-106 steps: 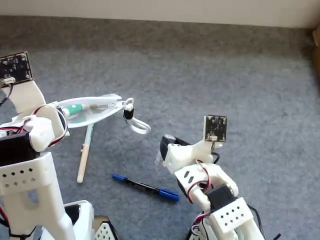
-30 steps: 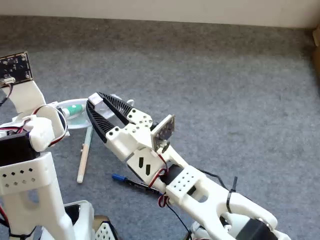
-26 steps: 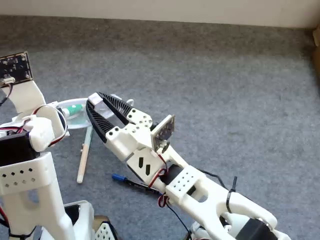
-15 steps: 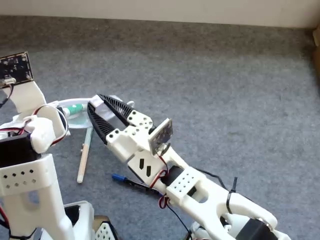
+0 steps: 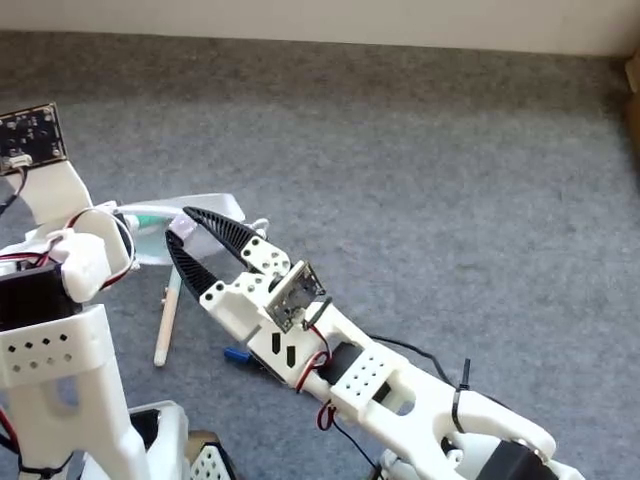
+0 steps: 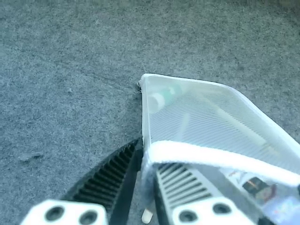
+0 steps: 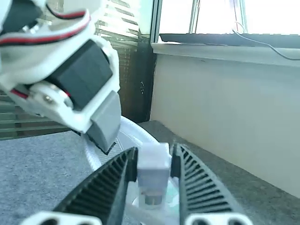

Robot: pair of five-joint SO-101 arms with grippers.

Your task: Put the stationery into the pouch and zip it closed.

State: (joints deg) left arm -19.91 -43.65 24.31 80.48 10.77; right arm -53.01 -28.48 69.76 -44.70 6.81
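Partly done. Pinching edge of mesh pouch (image 6: 201,122) at left in left gripper (image 6: 147,173); clamping small white block (image 7: 152,171) over its mouth in right gripper (image 7: 154,161). Yet to pack: pencil (image 5: 167,322), blue pen (image 5: 238,355) on carpet (image 5: 450,180) nearby; then zipping.

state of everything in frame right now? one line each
pouch: pinched at one edge, green-capped item inside
left gripper: shut on pouch
white block: clamped between the fingers, at the pouch
right gripper: shut on white block
pencil: flat on the carpet, outside the pouch
blue pen: flat on the carpet, partly under the right arm
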